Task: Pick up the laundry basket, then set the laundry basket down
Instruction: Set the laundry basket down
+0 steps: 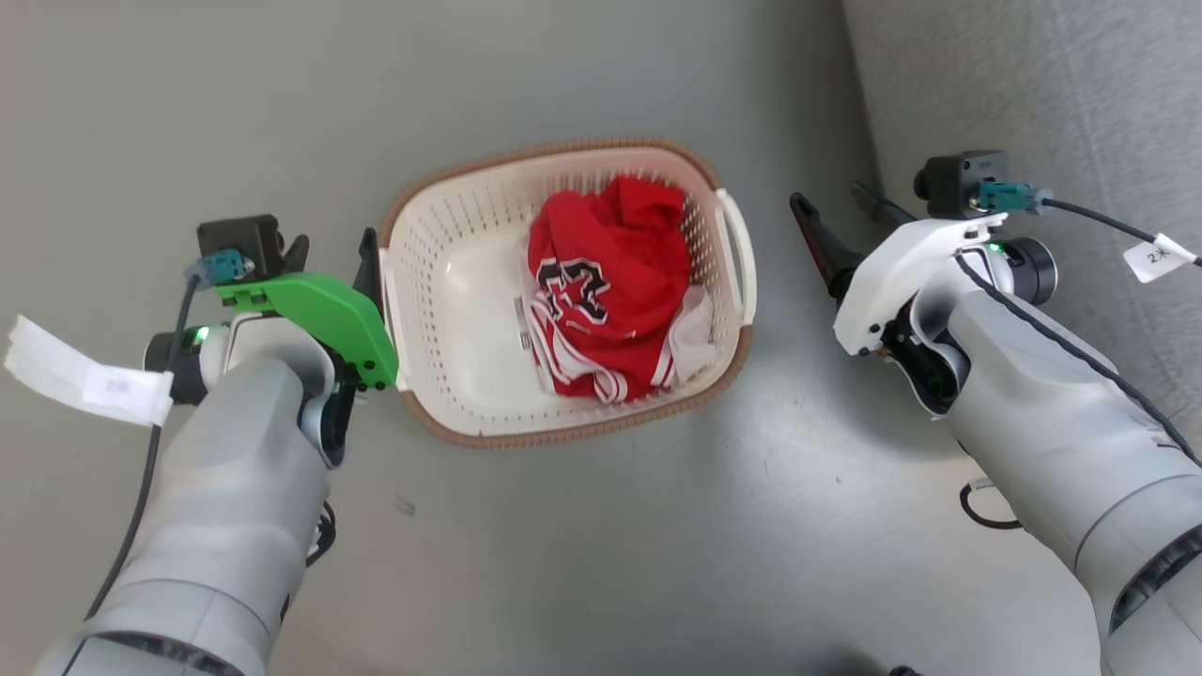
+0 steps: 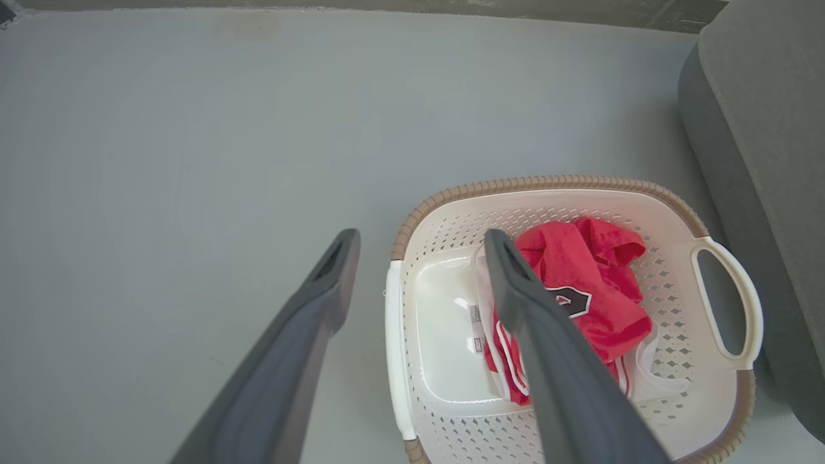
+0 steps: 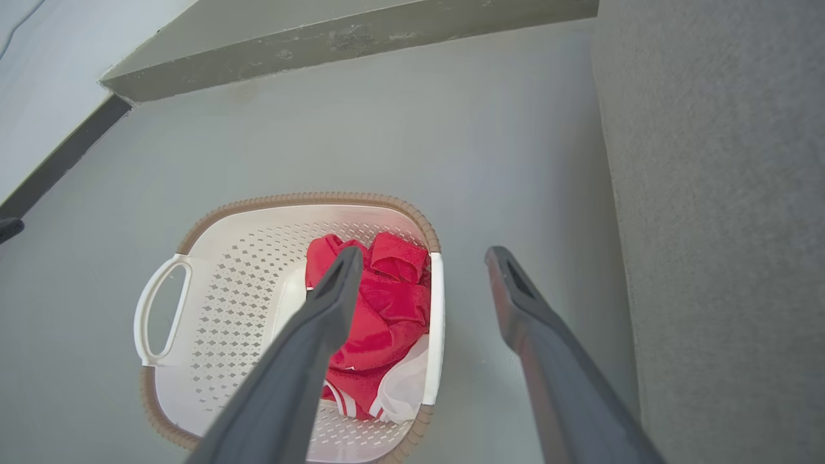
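Home-like room: grey upholstered furniture (image 3: 722, 193) edge, smooth grey floor (image 1: 601, 545), laundry basket (image 1: 427, 282) holding red jersey (image 1: 620, 263).

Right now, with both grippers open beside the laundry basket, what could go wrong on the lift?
The left gripper sits at the left handle while the right gripper looks apart from the right handle; an uneven grasp could tip the laundry basket. The red jersey is heaped toward the right side, adding imbalance. The right gripper is near the grey upholstered seat and might brush it.
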You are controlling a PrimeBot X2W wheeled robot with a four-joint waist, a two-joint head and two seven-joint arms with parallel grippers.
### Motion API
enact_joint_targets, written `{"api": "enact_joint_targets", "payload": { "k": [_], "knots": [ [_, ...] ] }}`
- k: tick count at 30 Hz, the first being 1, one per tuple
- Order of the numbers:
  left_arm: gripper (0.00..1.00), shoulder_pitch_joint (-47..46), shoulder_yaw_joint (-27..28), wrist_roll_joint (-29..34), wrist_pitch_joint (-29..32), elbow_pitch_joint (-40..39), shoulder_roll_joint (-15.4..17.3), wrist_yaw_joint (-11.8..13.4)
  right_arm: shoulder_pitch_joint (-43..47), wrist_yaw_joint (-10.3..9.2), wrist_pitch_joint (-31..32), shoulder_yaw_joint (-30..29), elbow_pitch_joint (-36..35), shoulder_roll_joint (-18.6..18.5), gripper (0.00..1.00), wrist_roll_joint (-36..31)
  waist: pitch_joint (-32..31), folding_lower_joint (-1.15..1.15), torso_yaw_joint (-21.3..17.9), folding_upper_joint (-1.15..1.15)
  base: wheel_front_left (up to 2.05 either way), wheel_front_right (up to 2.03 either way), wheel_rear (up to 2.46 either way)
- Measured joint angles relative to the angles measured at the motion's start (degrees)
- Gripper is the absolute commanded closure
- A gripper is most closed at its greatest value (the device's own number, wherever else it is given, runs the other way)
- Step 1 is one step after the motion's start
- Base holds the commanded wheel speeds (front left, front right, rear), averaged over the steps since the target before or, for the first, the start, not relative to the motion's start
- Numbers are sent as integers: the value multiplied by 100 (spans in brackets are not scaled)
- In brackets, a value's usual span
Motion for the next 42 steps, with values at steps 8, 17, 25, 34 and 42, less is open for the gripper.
{"api": "enact_joint_targets", "payload": {
  "k": [8,17,25,34,42],
  "knots": [
    [0,238,260,162,3,-727,224,318,90,-135,-5,-586,-402,-156,0,-110,-585,0,-48,0,0,0,0],
    [0,823,609,525,3,-1771,346,633,577,-463,-5,-1073,-1025,-266,0,-554,-1247,0,-83,0,0,0,0],
    [0,1422,917,972,2,-2709,446,844,1032,-734,-5,-1377,-1681,-291,0,-1087,-1822,0,-105,0,0,0,0],
    [0,2281,1221,1428,2,-3659,479,948,1688,-1045,-5,-1735,-2376,-330,0,-1564,-2368,0,-158,0,0,0,0],
    [0,3119,1365,1742,2,-4251,477,1007,2301,-1191,-5,-1949,-2870,-400,0,-1962,-2719,-1,-188,0,0,0,0]
  ]
}}
